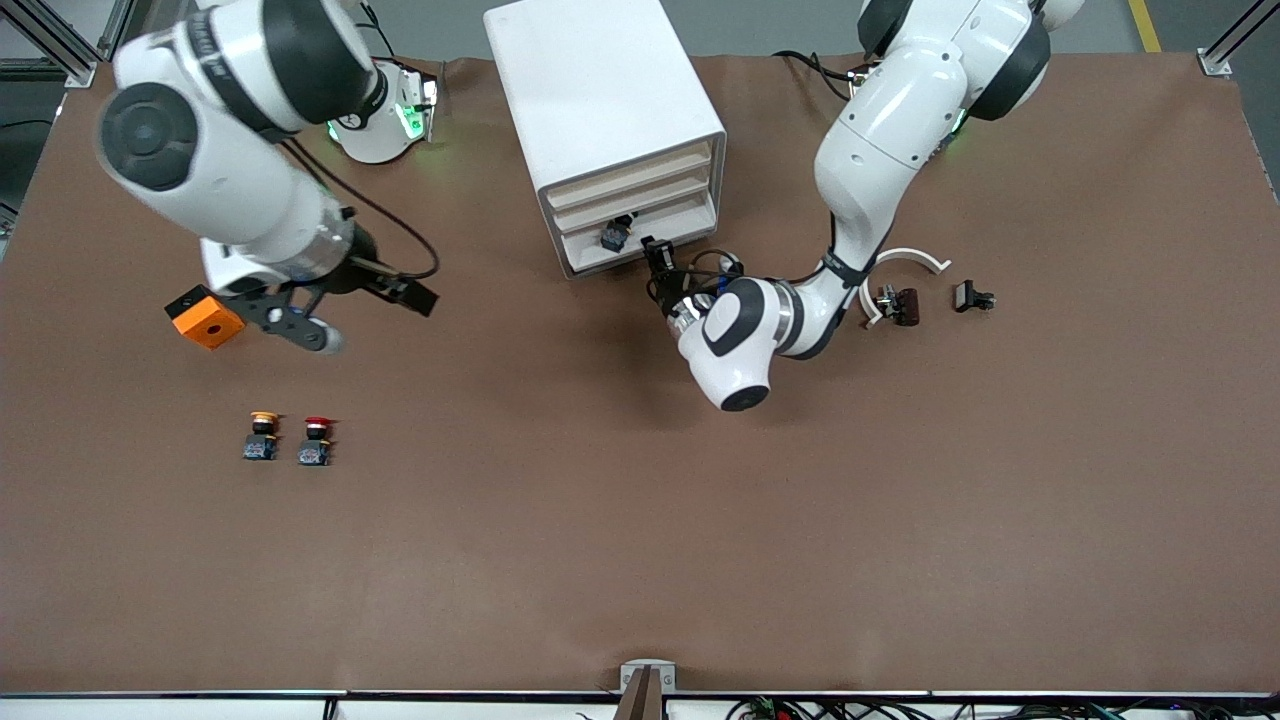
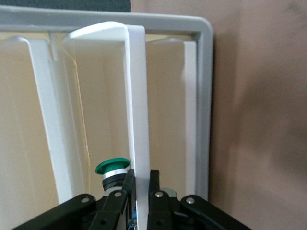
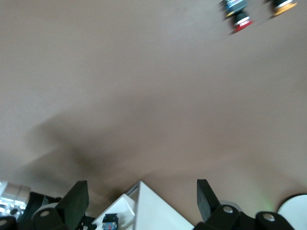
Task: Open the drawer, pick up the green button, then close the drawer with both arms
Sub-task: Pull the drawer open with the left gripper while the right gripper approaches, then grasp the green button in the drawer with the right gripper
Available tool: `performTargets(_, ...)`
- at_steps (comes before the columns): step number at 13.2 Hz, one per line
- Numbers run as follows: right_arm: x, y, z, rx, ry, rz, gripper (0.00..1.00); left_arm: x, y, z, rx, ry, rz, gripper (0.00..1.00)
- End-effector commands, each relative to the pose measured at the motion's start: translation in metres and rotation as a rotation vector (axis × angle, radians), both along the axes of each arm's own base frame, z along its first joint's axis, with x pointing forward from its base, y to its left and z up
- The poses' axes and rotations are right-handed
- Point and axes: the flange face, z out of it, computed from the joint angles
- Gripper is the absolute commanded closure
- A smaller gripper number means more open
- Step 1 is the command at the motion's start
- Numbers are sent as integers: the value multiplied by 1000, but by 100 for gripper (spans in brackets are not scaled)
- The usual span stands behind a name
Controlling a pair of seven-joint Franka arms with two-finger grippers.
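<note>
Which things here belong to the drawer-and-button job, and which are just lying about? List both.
Job:
- drawer, front gripped by shut left gripper
- green button, inside it
- right gripper, open, moving over the table

Lying about:
- yellow button
- red button
- orange block
- white curved piece

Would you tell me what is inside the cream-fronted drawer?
A green-capped push button sits inside the cream-fronted drawer. The shut left gripper covers its base.
</note>
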Motion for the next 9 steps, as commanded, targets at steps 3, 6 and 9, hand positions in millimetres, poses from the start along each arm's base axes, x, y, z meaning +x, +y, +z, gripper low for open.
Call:
performTargets(3,-36,90,-48,10,-31,-12,0,46,19,13,-33,-81,94,100)
performTargets(6,-58,145,-70,24,-65,47,0,60,19,13,-25,-146,144,100)
performTargets(9,-77,183,-91,22,-78,-11,0,66,23,16,-56,-172,140,14)
